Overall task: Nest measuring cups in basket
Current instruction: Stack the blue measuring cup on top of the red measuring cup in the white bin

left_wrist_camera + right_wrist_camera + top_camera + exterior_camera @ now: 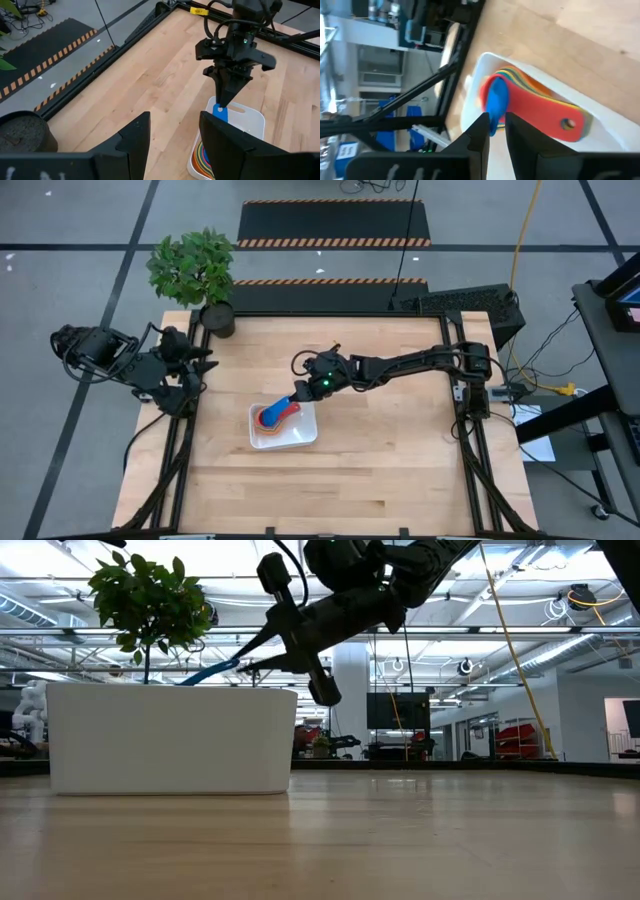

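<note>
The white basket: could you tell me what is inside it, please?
Inside the basket sits a nested stack of measuring cups: red on top, with yellow, orange and green edges beneath. A blue cup rests above, at the right hand. The lower bowls are covered.

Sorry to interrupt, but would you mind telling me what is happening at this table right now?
The robot is nesting measuring cups in the white basket. The right gripper is over the basket with its fingers around the handle of the blue cup, which sits on the stack of cups already nested there, a red one uppermost. The jaws stand only slightly apart. The left gripper waits open at the table's left edge, near the potted plant.
</note>
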Available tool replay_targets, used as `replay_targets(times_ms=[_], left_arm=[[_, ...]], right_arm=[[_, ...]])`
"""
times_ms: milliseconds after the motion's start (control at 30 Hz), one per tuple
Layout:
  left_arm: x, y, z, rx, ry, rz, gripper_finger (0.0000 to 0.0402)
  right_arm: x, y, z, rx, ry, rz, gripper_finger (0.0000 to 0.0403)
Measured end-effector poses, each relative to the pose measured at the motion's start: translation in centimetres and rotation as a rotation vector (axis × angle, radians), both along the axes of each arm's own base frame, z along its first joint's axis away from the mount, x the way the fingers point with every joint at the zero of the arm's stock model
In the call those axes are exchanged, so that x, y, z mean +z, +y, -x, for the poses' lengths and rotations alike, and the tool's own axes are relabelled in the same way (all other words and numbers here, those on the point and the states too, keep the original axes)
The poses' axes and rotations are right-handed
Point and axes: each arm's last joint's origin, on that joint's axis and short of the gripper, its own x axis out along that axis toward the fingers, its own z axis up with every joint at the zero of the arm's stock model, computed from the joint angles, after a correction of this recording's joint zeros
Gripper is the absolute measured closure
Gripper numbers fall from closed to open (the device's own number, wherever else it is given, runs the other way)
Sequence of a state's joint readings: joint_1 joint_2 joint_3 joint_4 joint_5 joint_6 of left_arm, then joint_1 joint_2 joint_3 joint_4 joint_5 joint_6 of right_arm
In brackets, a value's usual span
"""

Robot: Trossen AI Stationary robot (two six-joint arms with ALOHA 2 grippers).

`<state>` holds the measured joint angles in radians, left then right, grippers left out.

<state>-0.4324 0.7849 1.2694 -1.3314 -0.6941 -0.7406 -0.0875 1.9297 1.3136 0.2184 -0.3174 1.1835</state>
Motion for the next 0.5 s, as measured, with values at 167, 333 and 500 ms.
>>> replay_targets(times_ms=[167,333,500], left_arm=[[0.0,0.0,0.0,0.0,0.0,0.0,0.0231],[0.0,0.0,0.0,0.0,0.0,-0.001,0.0231],[0.01,0.01,0.0,0.003,-0.001,-0.004,0.0231]], right_arm=[[-0.2,-0.11,0.11,0.0,0.02,0.012,0.035],[-0.22,-0.11,0.12,0.005,0.018,0.022,0.036],[-0.25,-0.11,0.14,0.012,0.019,0.035,0.0384]])
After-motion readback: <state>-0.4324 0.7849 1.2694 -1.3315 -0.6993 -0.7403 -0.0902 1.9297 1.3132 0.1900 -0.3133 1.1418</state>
